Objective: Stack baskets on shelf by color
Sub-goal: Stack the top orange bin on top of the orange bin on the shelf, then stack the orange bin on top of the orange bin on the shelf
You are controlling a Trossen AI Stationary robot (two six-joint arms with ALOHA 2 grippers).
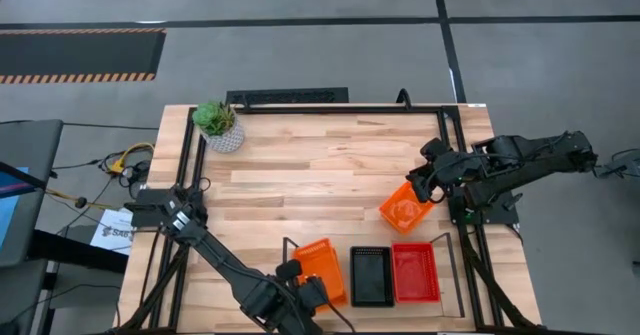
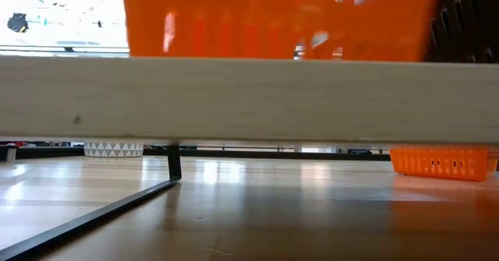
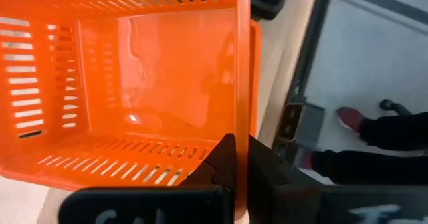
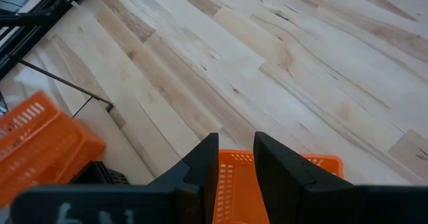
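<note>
The shelf (image 1: pixel 450 275) stands at the table's near edge; its board (image 2: pixel 249 97) crosses the low view. On it sit an orange basket (image 1: pixel 318 267) on the left, a black basket (image 1: pixel 371 275) in the middle and a red basket (image 1: pixel 415 272) on the right. My left gripper (image 1: pixel 300 300) is shut on another orange basket, held over the shelf's orange one (image 3: pixel 134 83). A third orange basket (image 1: pixel 405 207) is on the table's right part, bottom on the wood (image 2: pixel 440 162). My right gripper (image 1: pixel 425 183) is part open above it. My left gripper holds the orange basket over the shelf by its near side wall (image 3: pixel 242 127), one finger inside the basket and one outside. The fingers come from the table's left. The basket is held upright over the shelf's orange basket. My right gripper holds nothing; above the third orange basket are its two parted fingers, which come slanting down from the table's right. The basket's bottom shows on the table in the low view.
A potted plant (image 1: pixel 218 125) stands at the far left corner. Black frame rails (image 1: pixel 330 108) run along the table's edges. Bare wood lies between the plant and the shelf. A person's shoe (image 3: pixel 351 120) and dark trouser leg show on the floor beyond the near edge.
</note>
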